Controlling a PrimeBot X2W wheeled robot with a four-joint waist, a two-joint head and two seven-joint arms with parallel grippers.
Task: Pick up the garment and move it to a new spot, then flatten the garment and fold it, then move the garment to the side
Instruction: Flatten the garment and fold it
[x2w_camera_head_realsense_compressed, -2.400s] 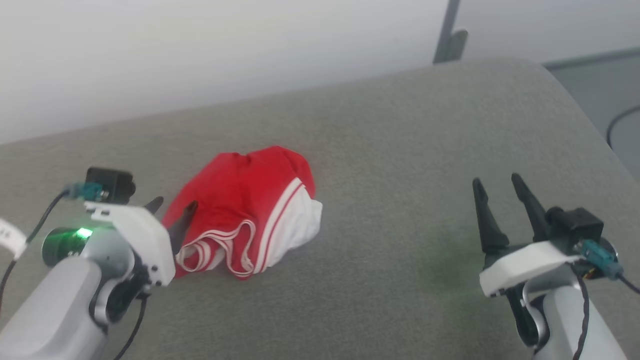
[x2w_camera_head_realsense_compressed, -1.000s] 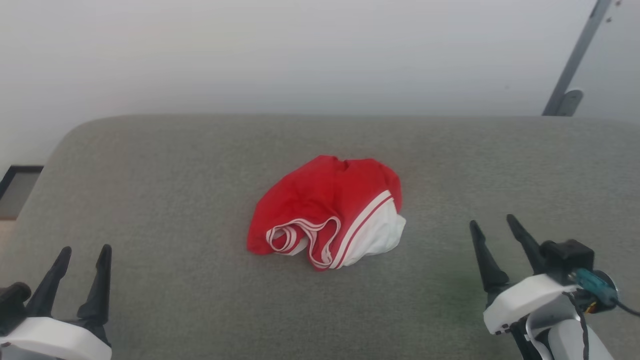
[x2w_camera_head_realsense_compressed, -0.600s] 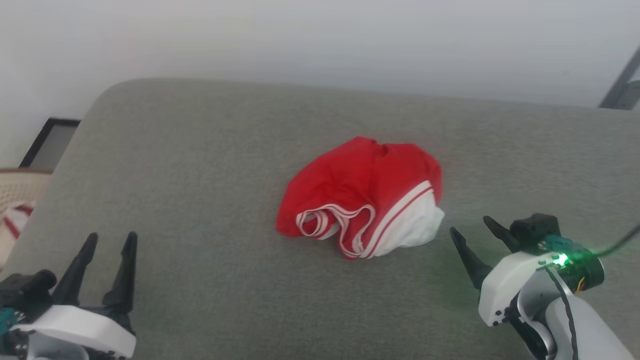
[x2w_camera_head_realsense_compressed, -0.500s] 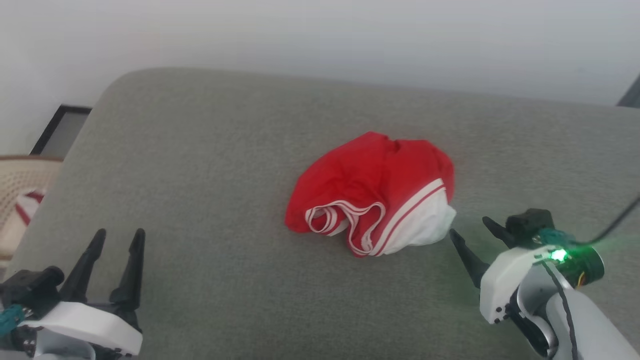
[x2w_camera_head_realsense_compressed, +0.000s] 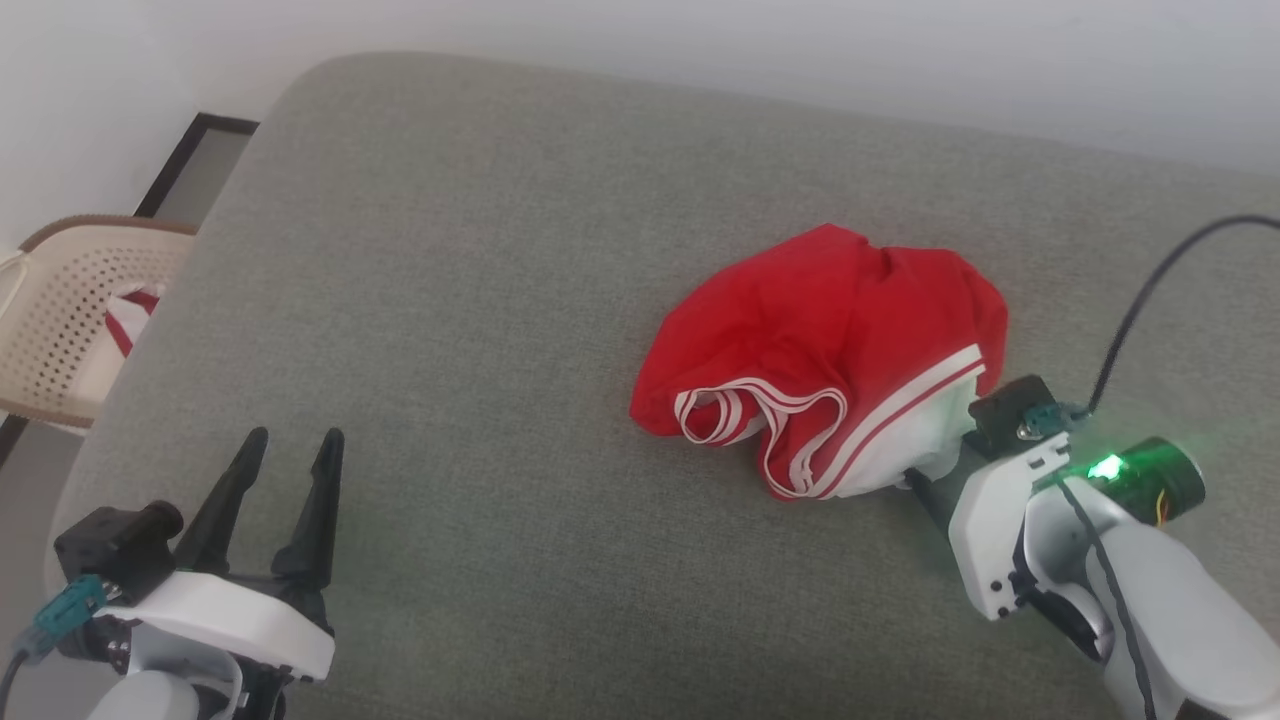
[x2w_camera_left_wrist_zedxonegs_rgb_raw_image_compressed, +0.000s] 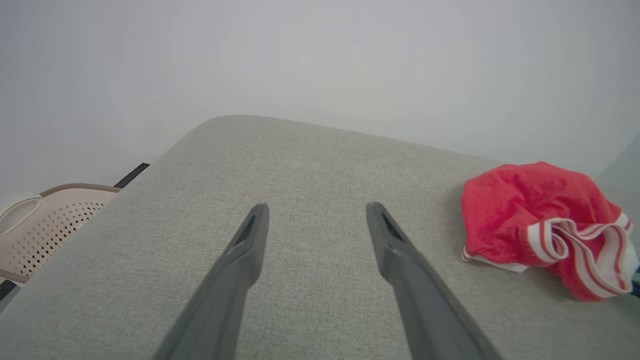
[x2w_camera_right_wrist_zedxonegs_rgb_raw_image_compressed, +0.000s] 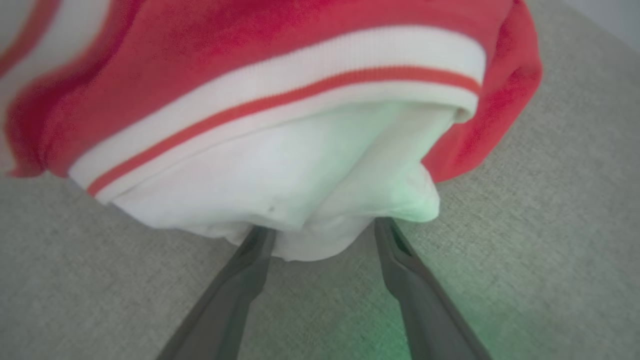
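Garment (x2w_camera_head_realsense_compressed: 830, 350) (crumpled red jersey w/ white sleeve & striped trim) lies on grey fabric cushion (x2w_camera_head_realsense_compressed: 500, 300) at tips of right gripper (x2w_camera_right_wrist_zedxonegs_rgb_raw_image_compressed: 322, 232), jaws spread astride white fold, nothing clamped; left gripper (x2w_camera_head_realsense_compressed: 295, 445) spread, empty, well apart; risk: shallow pinch grabs one layer, slips on lift.

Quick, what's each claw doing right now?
Left gripper: open, holding nothing.
Right gripper: open, tips at the white edge of the garment, nothing gripped.

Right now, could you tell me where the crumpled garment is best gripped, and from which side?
Probably the white sleeve fold of the garment, from the robot's right, low over the cushion: it bulges past the red bunch, and the open right gripper straddles its edge.
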